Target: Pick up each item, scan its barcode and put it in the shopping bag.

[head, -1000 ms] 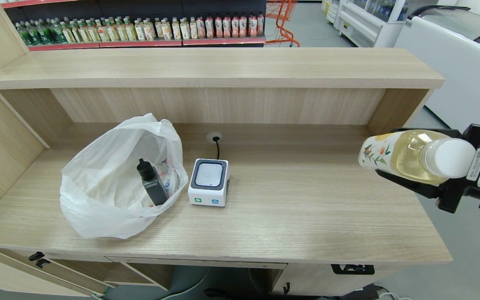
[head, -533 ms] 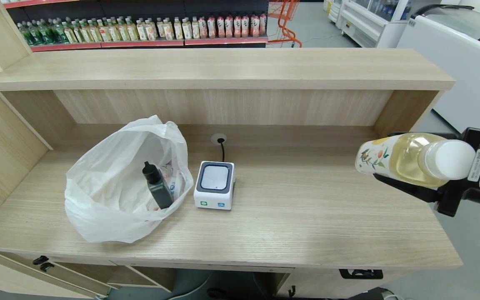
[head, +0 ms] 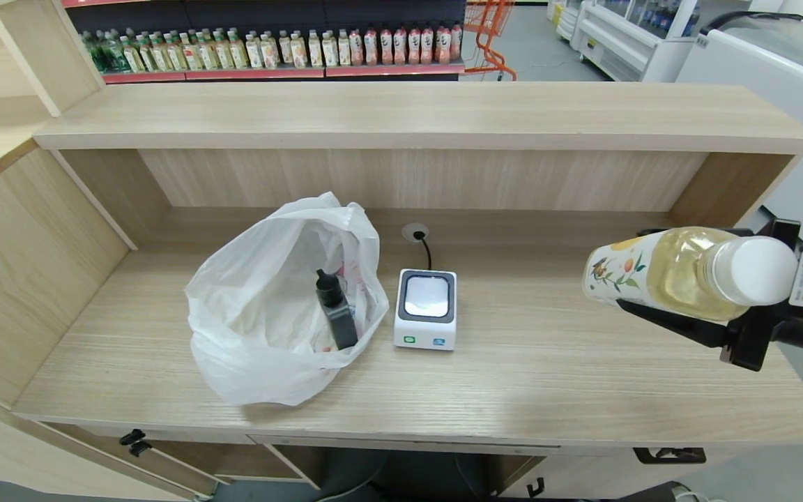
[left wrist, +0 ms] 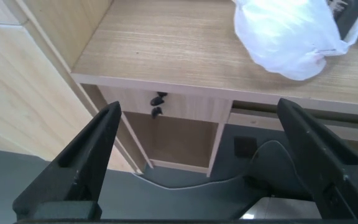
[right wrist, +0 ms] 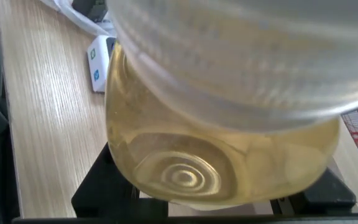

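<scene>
Bottle (head: 680, 275), clamped in right gripper (head: 642, 272), has come nearer scanner (head: 426, 317) (the camera shifted too); scanning comes next. Left gripper (left wrist: 201, 109) gapes.

A pale wooden surface (head: 548, 362) sits below a raised wooden ledge (head: 429, 115). Behind, a red-edged shelf of bottled drinks (head: 276, 50) stands beside an orange wire trolley (head: 486, 15).

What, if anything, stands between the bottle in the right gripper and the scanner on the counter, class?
Nothing visible does. The right gripper holds the bottle by the counter's right end. The scanner stands to the bottle's left, and the shopping bag sits beyond the scanner, not between them.
</scene>
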You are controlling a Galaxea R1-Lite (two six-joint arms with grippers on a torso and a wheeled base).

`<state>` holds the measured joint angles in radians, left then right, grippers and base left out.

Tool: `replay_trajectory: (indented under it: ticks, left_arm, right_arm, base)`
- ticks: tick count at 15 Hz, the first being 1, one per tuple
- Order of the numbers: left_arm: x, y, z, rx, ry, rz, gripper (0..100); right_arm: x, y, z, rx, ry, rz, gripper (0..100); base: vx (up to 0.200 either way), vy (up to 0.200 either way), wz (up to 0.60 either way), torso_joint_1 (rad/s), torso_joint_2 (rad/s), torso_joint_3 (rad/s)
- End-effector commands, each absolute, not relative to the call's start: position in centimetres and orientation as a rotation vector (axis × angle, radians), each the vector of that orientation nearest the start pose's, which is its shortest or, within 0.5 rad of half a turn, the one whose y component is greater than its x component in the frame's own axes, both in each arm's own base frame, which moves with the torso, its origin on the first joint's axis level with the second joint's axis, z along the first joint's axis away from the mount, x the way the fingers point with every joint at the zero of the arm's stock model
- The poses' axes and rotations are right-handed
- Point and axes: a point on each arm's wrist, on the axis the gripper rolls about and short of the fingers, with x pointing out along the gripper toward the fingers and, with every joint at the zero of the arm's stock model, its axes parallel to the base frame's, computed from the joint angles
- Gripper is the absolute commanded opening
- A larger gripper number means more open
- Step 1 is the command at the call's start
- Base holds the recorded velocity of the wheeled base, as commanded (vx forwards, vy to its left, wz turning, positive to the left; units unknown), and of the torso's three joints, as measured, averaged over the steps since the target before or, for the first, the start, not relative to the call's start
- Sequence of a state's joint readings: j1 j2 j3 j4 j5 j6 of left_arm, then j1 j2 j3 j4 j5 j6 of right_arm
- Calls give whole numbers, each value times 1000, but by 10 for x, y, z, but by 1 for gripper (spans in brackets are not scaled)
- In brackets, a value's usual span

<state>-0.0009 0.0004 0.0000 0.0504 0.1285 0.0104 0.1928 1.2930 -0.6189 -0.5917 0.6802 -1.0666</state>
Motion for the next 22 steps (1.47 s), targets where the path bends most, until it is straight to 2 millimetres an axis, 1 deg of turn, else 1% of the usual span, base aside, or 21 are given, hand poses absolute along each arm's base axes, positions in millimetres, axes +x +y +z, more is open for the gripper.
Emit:
replay_trajectory:
  ticks: [1, 5, 7, 11, 14, 16, 19, 22]
  left_arm:
    - [-23, 3, 70, 14, 53, 129, 100]
    - [-23, 3, 70, 16, 51, 129, 100]
    - [-23, 3, 70, 17, 51, 128, 100]
    - [-23, 3, 70, 19, 52, 127, 100]
    - [-23, 3, 70, 19, 52, 127, 100]
    - [-23, 3, 70, 17, 51, 128, 100]
    - [-23, 3, 70, 12, 51, 127, 100]
    - [-23, 3, 70, 12, 51, 127, 100]
  right_arm:
    - [195, 53, 229, -972, -382, 834, 0]
    - [199, 52, 225, -969, -361, 833, 0]
    - [205, 49, 220, -967, -335, 827, 0]
    - [222, 50, 218, -957, -310, 834, 0]
    - [229, 52, 215, -925, -304, 872, 0]
    - [236, 53, 207, -912, -274, 892, 0]
    - [255, 58, 194, -882, -267, 961, 0]
    - [264, 60, 183, -860, -251, 1003, 0]
  base:
    - [0, 200, 0, 2, 7, -2]
    - [0, 200, 0, 1, 1, 4]
    - [0, 200, 0, 2, -2, 0]
    - [0, 0, 0, 0, 0, 0]
    - [200, 0, 0, 2, 5, 2]
    - [200, 0, 0, -12, -14, 2]
    - [0, 0, 0, 0, 0, 0]
    - [0, 0, 0, 0, 0, 0]
